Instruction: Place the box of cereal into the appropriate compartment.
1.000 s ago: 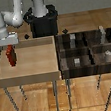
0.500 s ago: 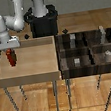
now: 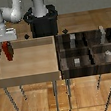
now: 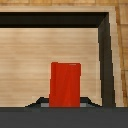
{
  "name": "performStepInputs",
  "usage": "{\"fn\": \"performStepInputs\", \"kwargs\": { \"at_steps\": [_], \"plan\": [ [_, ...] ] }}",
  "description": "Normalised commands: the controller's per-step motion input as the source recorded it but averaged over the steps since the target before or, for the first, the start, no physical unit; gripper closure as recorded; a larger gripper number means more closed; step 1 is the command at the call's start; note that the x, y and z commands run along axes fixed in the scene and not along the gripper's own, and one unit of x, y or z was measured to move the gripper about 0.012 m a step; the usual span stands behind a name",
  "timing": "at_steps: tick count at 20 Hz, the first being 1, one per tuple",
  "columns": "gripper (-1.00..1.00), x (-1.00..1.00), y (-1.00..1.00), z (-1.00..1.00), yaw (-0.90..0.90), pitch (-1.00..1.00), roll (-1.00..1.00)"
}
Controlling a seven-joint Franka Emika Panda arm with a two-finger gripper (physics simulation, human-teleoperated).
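The box of cereal [image 3: 8,52] is a small, slim red box standing upright over the far corner of the light wooden tray [image 3: 32,64], at the exterior view's left. My gripper [image 3: 7,47] holds it from above, and its fingers sit against the box's two sides. In the wrist view the red box [image 4: 65,82] fills the middle, with my gripper [image 4: 65,103] closed around its near end. The box seems to hang slightly above the tray floor.
A dark tray with several compartments [image 3: 88,48] stands at the exterior view's right, next to the wooden tray. It holds small grey blocks [image 3: 77,61]. The robot's black base [image 3: 41,20] stands behind the trays. Both trays rest on thin-legged tables.
The arm rose with the red box at the exterior view's left, the fingers closed on it. The box now sits slightly higher than before.
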Motion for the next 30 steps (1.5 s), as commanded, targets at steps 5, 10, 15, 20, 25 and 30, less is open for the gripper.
{"fn": "performStepInputs", "kwargs": {
  "at_steps": [5, 10, 15, 20, 25, 30],
  "plan": [
    [1.0, 0.0, 0.0, 1.0, 0.0, 0.0, 0.0],
    [1.0, 0.0, 0.2, 0.4, 0.0, 0.0, 0.0],
    [1.0, 0.0, 1.0, 0.0, 0.0, 0.0, 0.0],
    [1.0, 0.0, 1.0, 0.0, 0.0, 0.0, 0.0],
    [1.0, 0.0, 1.0, 0.0, 0.0, 0.0, 0.0],
    [1.0, 0.0, 1.0, 0.0, 0.0, 0.0, 0.0]
  ]
}}
